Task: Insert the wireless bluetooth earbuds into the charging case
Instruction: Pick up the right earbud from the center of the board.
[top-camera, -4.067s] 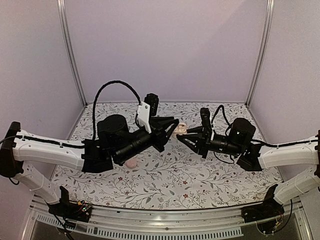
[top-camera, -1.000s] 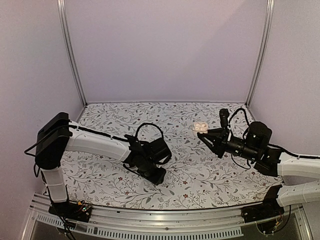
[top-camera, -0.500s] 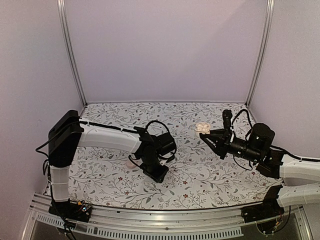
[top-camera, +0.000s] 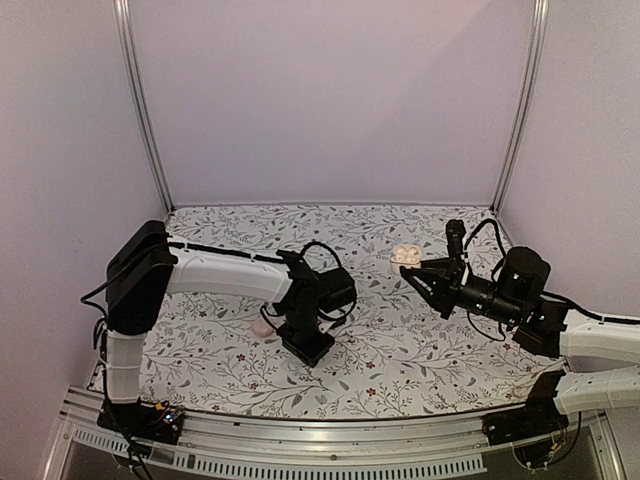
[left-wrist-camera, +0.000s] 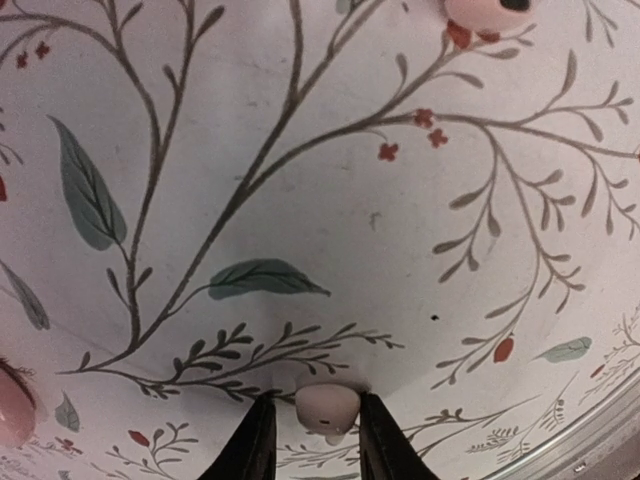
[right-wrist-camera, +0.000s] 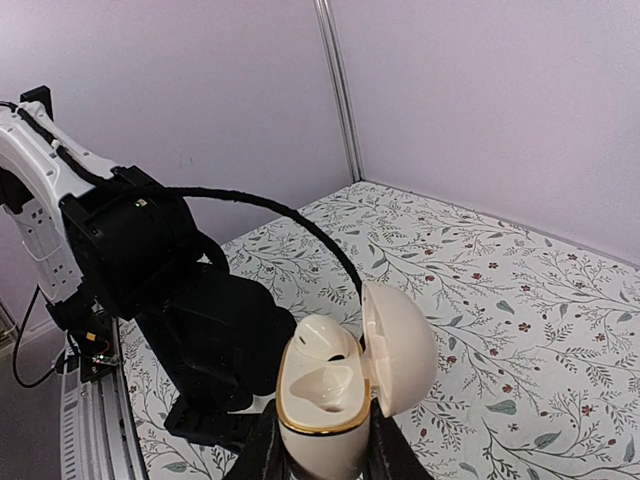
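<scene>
One pale pink earbud (left-wrist-camera: 327, 408) lies on the floral table between my left gripper's (left-wrist-camera: 320, 440) fingers. The right finger touches it, the left finger (left-wrist-camera: 252, 440) stands a sliver away, so the jaws are still open. From above, the left gripper (top-camera: 305, 345) points down at the table and hides that earbud. My right gripper (right-wrist-camera: 320, 455) is shut on the charging case (right-wrist-camera: 318, 405), held upright in the air with its lid (right-wrist-camera: 402, 345) swung open. A second earbud (right-wrist-camera: 322, 338) sits in the far socket and the near socket is empty. In the top view the case (top-camera: 405, 256) hangs at mid-right.
A small pink lump (top-camera: 262, 327) lies on the table just left of the left gripper. The left wrist view shows pale pink rounded things at its top edge (left-wrist-camera: 488, 10) and lower left edge (left-wrist-camera: 10, 402). A metal rail (top-camera: 300, 440) borders the near table edge.
The left arm has folded in and lowered its wrist to the table, and its jaws have widened around the earbud. The right gripper with the case has shifted to the right.
</scene>
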